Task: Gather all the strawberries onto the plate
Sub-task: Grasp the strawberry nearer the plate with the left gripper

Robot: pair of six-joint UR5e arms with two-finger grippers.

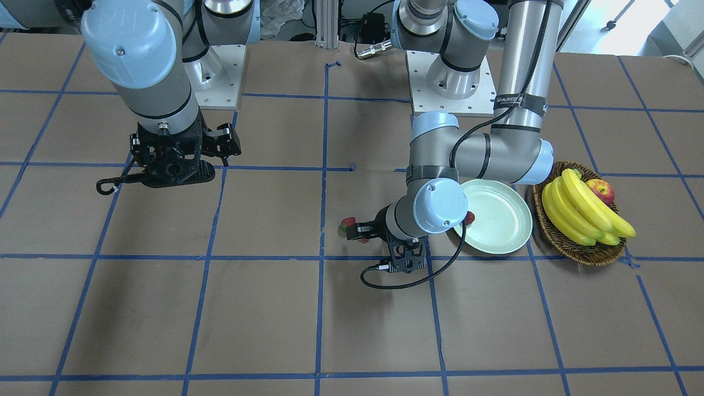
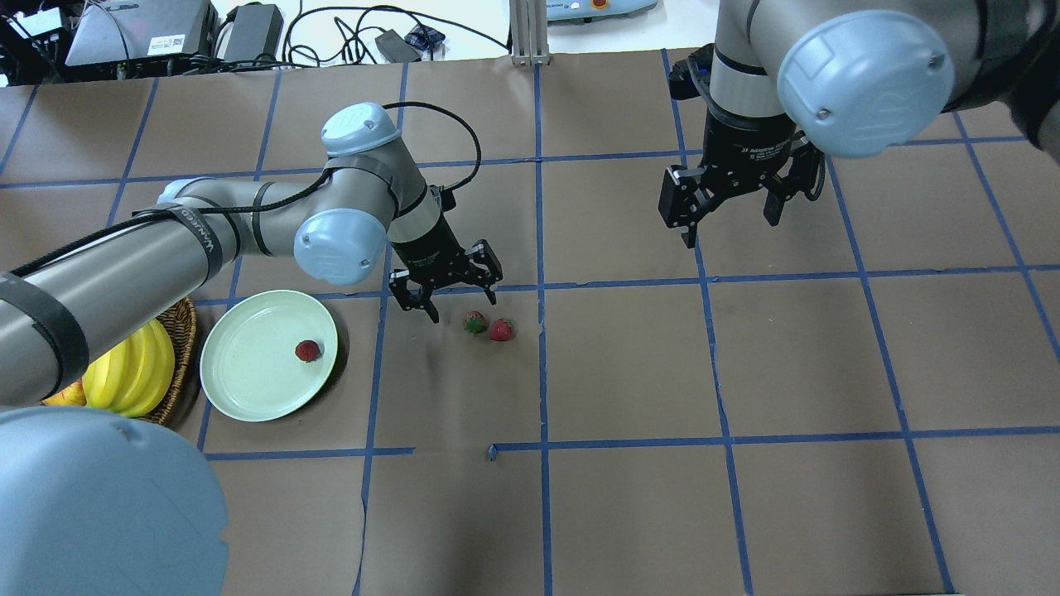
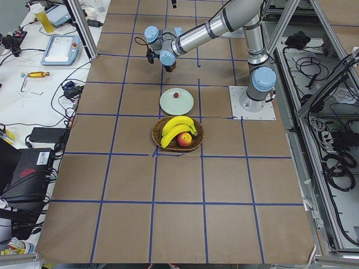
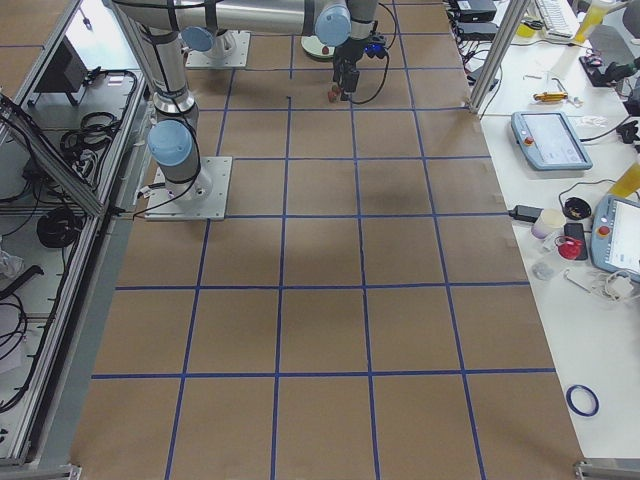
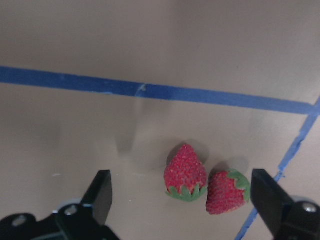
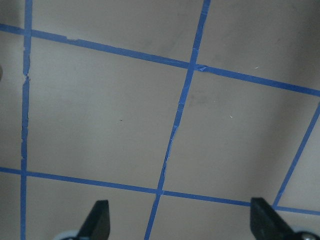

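red strawberries (image 5: 185, 167), two touching, lie on the tabletop (image 2: 629, 372) just below the left tool (image 2: 462, 308), wide open and empty; closing on one could knock its neighbour away. beyond, a third strawberry (image 2: 307, 350) sits in the plate (image 2: 248, 389). farthest, the right tool (image 2: 730, 225) hangs open, empty.

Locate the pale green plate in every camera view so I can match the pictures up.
Exterior front-facing: plate right of centre.
Overhead exterior: left side, mid-height.
Exterior left: upper centre.
Exterior right: top centre at most, too hidden and small to be sure.
Left wrist-mounted: not in it.
Right wrist-mounted: not in it.
Shared landmark: the wicker basket of bananas beside it, also seen overhead and in exterior left.
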